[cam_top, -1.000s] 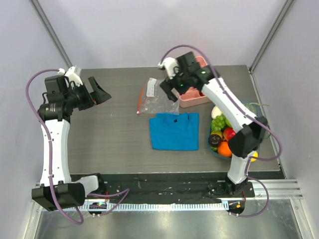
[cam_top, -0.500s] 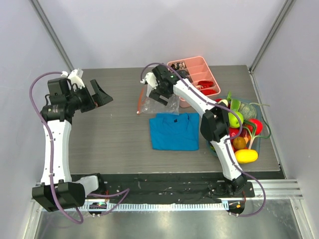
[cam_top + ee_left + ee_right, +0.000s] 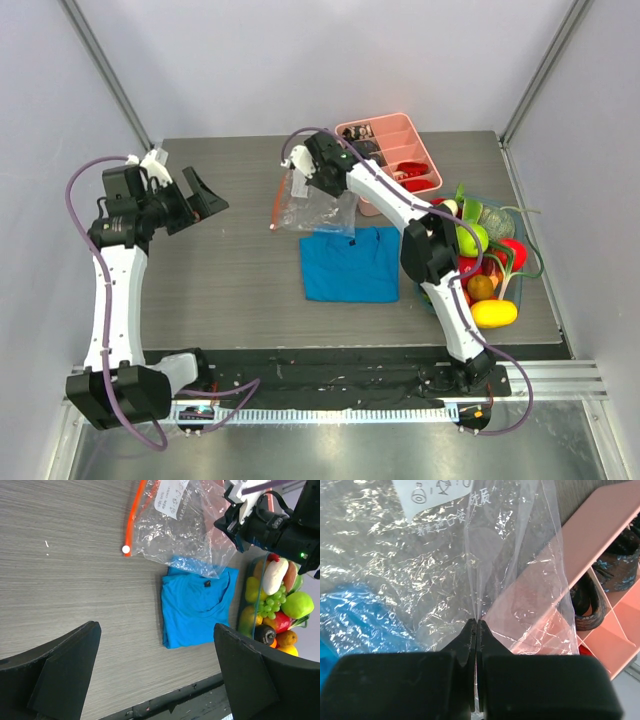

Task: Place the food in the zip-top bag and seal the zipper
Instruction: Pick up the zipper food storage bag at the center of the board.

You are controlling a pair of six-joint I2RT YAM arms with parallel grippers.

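The clear zip-top bag (image 3: pixel 318 207) lies crumpled at mid-table, its lower corner over the blue cloth. Its orange-red zipper (image 3: pixel 279 200) runs down the left edge, ending in a white tip (image 3: pixel 126 549). My right gripper (image 3: pixel 306 173) is shut on a raised fold of the bag's film (image 3: pixel 476 600), the fingertips pressed together. The food (image 3: pixel 478 262), including a green apple (image 3: pixel 471 239) and a yellow piece (image 3: pixel 495 313), sits piled in a bin at the right. Over the left of the table my left gripper (image 3: pixel 207 193) hangs open and holds nothing.
A folded blue cloth (image 3: pixel 350 263) lies just in front of the bag. A pink divided tray (image 3: pixel 392 150) with small dark and red pieces stands behind the bag. The right arm reaches across the tray. The food bin's blue rim (image 3: pixel 255 617) is near the right edge.
My right gripper came down onto the bag from above, then closed on its film. The bag still lies on the table. The left arm shifted a little.
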